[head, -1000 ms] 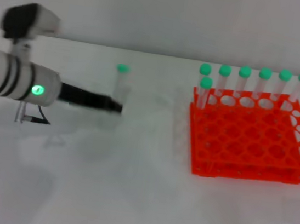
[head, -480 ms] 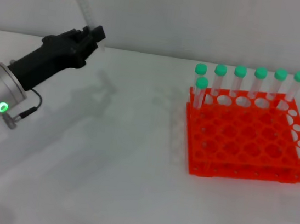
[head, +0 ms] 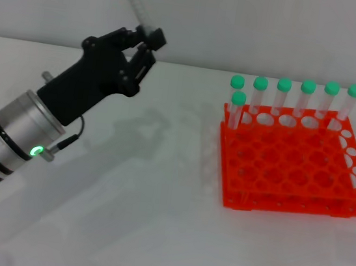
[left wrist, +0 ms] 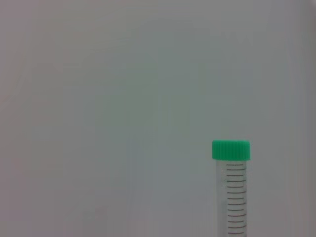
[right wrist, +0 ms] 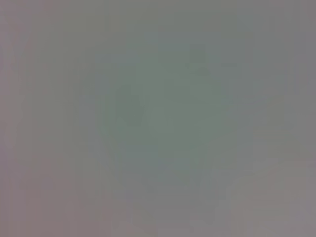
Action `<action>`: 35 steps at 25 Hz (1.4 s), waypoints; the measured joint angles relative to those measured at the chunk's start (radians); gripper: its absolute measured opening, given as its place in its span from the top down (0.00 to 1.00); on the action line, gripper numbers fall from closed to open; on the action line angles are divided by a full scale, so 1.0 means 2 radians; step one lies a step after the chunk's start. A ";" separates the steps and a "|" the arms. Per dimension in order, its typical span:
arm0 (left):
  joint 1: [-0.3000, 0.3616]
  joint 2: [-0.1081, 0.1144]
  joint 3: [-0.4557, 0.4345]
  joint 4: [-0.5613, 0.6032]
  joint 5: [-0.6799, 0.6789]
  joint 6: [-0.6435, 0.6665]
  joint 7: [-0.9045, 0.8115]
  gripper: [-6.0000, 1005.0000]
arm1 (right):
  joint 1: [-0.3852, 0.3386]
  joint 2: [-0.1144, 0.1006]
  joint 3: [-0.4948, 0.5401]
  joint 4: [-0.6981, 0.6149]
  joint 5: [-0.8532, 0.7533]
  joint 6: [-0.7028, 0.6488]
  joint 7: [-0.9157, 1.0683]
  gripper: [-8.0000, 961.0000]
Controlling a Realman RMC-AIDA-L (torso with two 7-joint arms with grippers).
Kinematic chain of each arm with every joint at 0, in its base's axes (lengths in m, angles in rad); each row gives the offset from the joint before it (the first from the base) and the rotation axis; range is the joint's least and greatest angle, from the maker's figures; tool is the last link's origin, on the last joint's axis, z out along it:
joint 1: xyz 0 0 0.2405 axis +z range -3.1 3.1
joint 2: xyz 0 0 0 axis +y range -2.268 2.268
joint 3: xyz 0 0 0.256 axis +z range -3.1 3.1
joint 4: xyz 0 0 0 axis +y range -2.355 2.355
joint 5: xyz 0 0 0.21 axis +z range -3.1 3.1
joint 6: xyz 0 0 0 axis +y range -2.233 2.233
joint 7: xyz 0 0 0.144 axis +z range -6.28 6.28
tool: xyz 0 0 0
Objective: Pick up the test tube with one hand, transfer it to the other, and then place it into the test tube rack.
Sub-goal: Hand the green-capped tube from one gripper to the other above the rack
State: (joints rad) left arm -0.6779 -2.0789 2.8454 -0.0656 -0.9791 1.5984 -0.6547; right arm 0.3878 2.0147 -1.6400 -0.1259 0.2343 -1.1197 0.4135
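Observation:
My left gripper [head: 150, 37] is raised above the table at the left and is shut on the lower end of a clear test tube [head: 136, 3] with a green cap. The tube points up and leans a little left. The left wrist view shows the same tube [left wrist: 232, 192] with its green cap against a plain grey background. The orange test tube rack [head: 292, 164] stands on the table at the right, with several green-capped tubes [head: 282, 97] upright along its far rows. My right gripper is not in view; the right wrist view shows only a blank grey surface.
The white table [head: 153, 221] spreads between the left arm and the rack. A grey wall [head: 245, 24] runs behind it. The silver-white arm with its green ring [head: 13, 141] comes in from the lower left.
My left gripper has lifted the tube off the table and carried it up. The tube now stands higher against the wall.

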 joint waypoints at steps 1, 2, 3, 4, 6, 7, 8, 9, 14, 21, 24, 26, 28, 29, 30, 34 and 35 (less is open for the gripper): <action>-0.002 0.000 0.000 0.003 0.006 0.003 0.005 0.78 | -0.002 -0.002 -0.005 -0.003 -0.001 -0.005 0.010 0.09; -0.005 0.000 0.000 0.006 0.014 0.004 0.008 0.78 | -0.003 -0.003 -0.011 -0.006 -0.002 -0.011 0.019 0.09; -0.009 0.000 0.000 0.008 0.026 0.004 0.010 0.78 | -0.004 -0.006 -0.019 -0.008 -0.006 -0.019 0.030 0.09; -0.013 0.001 0.000 0.009 0.036 0.004 0.011 0.78 | -0.004 -0.009 -0.028 -0.009 -0.011 -0.030 0.042 0.09; -0.021 0.002 0.000 0.007 0.058 0.003 0.010 0.78 | -0.004 -0.019 -0.041 -0.009 -0.034 -0.055 0.078 0.09; -0.026 0.003 0.000 0.006 0.067 0.003 0.009 0.78 | -0.003 -0.024 -0.044 -0.009 -0.051 -0.066 0.098 0.10; -0.029 0.003 0.000 0.005 0.074 0.003 0.008 0.78 | -0.001 -0.029 -0.045 -0.009 -0.065 -0.075 0.116 0.10; -0.032 0.004 0.000 0.002 0.079 0.003 0.005 0.78 | 0.001 -0.036 -0.045 -0.009 -0.082 -0.081 0.136 0.10; -0.052 0.005 0.000 -0.025 0.112 0.004 -0.028 0.78 | 0.008 -0.055 -0.045 -0.010 -0.138 -0.115 0.180 0.10; -0.066 0.001 0.000 -0.023 0.146 -0.002 -0.025 0.78 | 0.009 -0.061 -0.046 -0.010 -0.195 -0.179 0.187 0.10; -0.064 -0.001 0.000 -0.014 0.146 -0.006 -0.025 0.78 | 0.012 -0.067 -0.046 -0.010 -0.222 -0.222 0.201 0.10; -0.059 -0.001 0.000 0.000 0.146 -0.017 -0.025 0.77 | 0.018 -0.070 -0.046 -0.012 -0.238 -0.244 0.207 0.10; -0.053 -0.001 0.000 0.015 0.147 -0.038 -0.023 0.77 | 0.025 -0.073 -0.046 -0.020 -0.255 -0.256 0.209 0.10; -0.049 -0.002 0.000 0.023 0.148 -0.053 -0.021 0.77 | 0.028 -0.073 -0.046 -0.026 -0.264 -0.258 0.209 0.10; -0.047 -0.002 0.000 0.030 0.151 -0.066 -0.020 0.77 | 0.032 -0.074 -0.046 -0.034 -0.272 -0.258 0.210 0.10; -0.042 -0.003 0.000 0.048 0.170 -0.102 -0.018 0.77 | 0.060 -0.076 -0.046 -0.047 -0.309 -0.246 0.223 0.10; -0.042 -0.003 0.000 0.049 0.174 -0.105 -0.017 0.77 | 0.071 -0.077 -0.046 -0.048 -0.323 -0.243 0.231 0.10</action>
State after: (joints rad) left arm -0.7617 -2.0845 2.8456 0.0320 -0.6302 1.3878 -0.6897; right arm 0.5290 1.8604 -1.7317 -0.2210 -0.4114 -1.6051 0.8752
